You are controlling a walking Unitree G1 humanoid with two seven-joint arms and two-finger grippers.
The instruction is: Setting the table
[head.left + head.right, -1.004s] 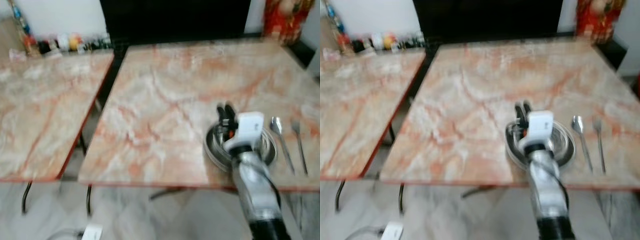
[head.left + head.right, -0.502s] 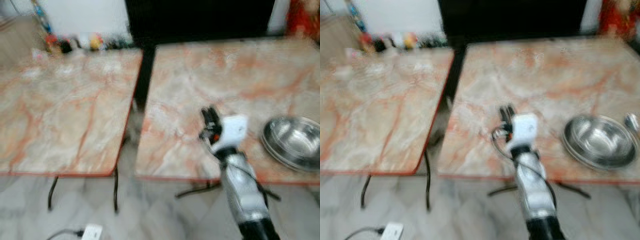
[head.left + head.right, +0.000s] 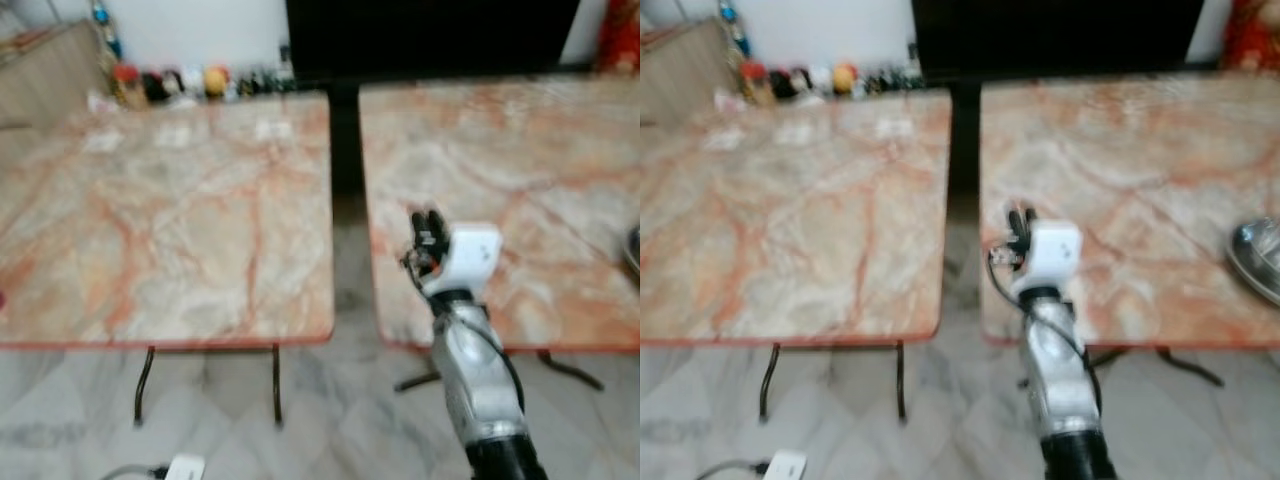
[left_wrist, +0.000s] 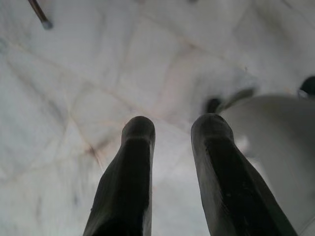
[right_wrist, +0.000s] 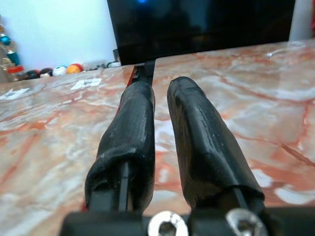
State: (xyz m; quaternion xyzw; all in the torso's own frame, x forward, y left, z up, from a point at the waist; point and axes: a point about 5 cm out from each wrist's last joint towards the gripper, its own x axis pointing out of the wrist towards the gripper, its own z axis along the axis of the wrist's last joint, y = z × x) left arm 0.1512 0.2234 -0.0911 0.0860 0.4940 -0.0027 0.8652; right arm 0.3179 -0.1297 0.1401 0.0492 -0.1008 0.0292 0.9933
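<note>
The left gripper (image 4: 170, 128) hangs over a pale marble floor (image 4: 98, 73), its two black fingers (image 4: 133, 167) held apart with a clear strip of floor showing between them. Faint veins and tile seams cross the floor. A thin dark table leg (image 4: 39, 14) meets the floor far from the fingertips. Beside one finger sits a blurred pale grey rounded shape (image 4: 275, 142) that cannot be identified.

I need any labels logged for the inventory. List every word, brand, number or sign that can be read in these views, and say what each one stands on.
No text can be read.
Paper slips on the left marble table: blurred, any print illegible.
Small bottles and figurines by the wall: labels too small and blurred.
Right gripper, its white wrist housing: no marking visible.
Steel bowl on the right marble table: none.
</note>
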